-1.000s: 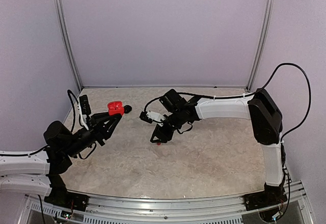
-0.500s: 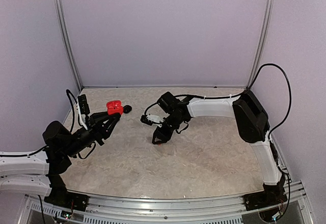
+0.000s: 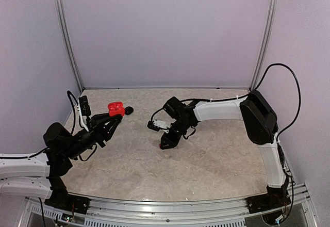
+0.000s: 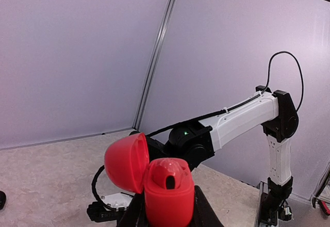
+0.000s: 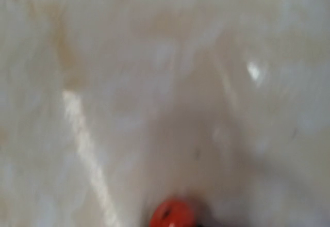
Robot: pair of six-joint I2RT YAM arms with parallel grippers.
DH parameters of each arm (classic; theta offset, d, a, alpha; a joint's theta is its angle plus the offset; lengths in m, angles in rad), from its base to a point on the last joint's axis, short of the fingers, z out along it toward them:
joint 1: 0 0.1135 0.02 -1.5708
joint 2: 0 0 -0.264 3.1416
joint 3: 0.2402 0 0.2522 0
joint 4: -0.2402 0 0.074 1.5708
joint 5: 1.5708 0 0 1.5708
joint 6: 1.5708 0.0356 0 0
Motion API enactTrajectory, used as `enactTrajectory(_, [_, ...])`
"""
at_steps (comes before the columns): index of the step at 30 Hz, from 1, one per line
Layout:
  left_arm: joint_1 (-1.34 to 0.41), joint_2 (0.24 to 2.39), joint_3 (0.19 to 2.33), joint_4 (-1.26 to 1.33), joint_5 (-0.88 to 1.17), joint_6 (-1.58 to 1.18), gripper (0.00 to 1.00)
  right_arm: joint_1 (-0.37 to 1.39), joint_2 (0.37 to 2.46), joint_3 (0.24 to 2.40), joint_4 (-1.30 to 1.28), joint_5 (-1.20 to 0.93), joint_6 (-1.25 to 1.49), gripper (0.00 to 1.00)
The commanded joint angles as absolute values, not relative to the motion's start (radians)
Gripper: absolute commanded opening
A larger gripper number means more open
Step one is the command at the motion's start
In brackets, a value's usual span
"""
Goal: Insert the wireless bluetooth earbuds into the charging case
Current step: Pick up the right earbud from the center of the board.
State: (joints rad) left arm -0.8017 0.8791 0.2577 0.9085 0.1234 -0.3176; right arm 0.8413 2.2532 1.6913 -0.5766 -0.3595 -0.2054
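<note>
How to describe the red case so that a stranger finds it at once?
Start at the marbled table and find the left hand over its left part. It holds the red case, lid open. This case is the only large red thing; the red earbud is tiny.

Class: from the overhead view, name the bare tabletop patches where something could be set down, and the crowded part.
Free: the near stretch of table between left arm and right arm; also the narrow far strip along the back wall. Crowded: far left to centre, around the red case and small black object.
</note>
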Motion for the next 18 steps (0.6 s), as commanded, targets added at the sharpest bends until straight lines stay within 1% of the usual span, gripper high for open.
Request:
enactTrajectory(1, [-0.795,0.882,0.253,0.946,0.141,-0.32,0.0,0.843,2.206,1.586,-0.622,-0.321,-0.171,0.25])
enactTrajectory(8, [-0.794,0.875,0.252,0.937,0.142,-0.319,0.0,0.875,2.098,1.427,-0.612,-0.292,-0.106,0.22])
enactTrajectory(12, [-0.795,0.867,0.249,0.933,0.141,-0.319,0.0,0.875,2.042,1.365,-0.602,-0.271,-0.079,0.24])
enactTrajectory(14, [-0.795,0.865,0.251,0.93,0.14,-0.318,0.0,0.877,2.039,1.397,-0.613,-0.256,-0.075,0.26])
enactTrajectory(18, [-0.795,0.863,0.252,0.927,0.139,-0.318,0.0,0.876,2.108,1.578,-0.694,-0.224,-0.094,0.32])
